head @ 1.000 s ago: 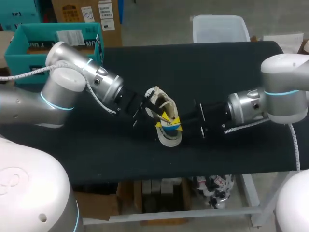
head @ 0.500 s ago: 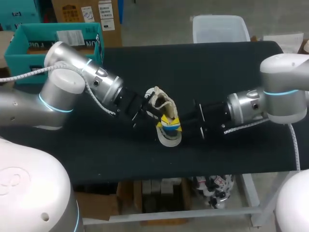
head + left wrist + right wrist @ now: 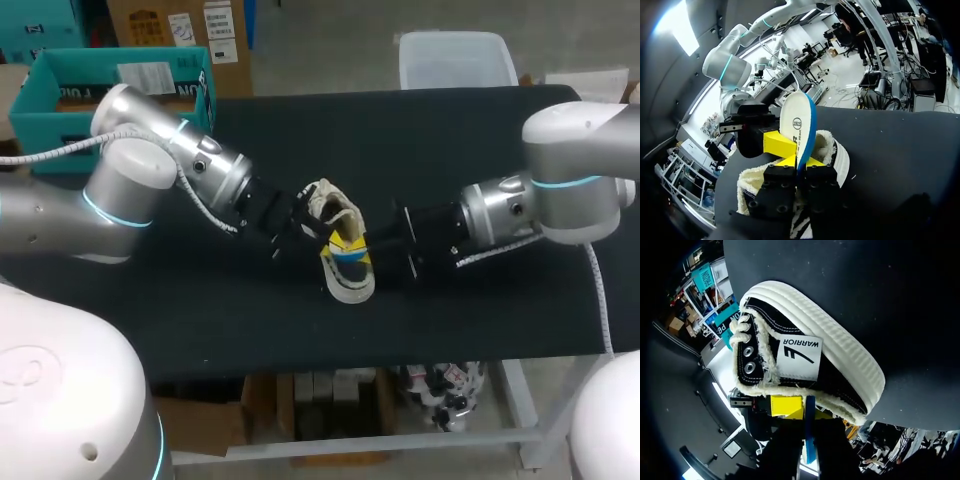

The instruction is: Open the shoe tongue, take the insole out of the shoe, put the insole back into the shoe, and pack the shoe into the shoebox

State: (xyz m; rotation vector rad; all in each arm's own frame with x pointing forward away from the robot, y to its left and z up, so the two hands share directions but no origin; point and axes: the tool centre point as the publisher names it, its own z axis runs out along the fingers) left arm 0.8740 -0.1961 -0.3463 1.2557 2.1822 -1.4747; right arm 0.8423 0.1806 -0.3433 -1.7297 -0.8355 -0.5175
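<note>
Black canvas shoe (image 3: 805, 360), white-soled and fleece-lined; its white, blue-edged insole (image 3: 799, 125) stands upright, clenched by left gripper (image 3: 801, 162) from nine o'clock, right gripper (image 3: 807, 412) from three.

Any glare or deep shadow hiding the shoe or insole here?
Head view: shoe dim against the dark table. Left wrist view: ceiling light glares, yet the insole is well lit. Right wrist view: shoe brightly lit, its surroundings in shadow.
</note>
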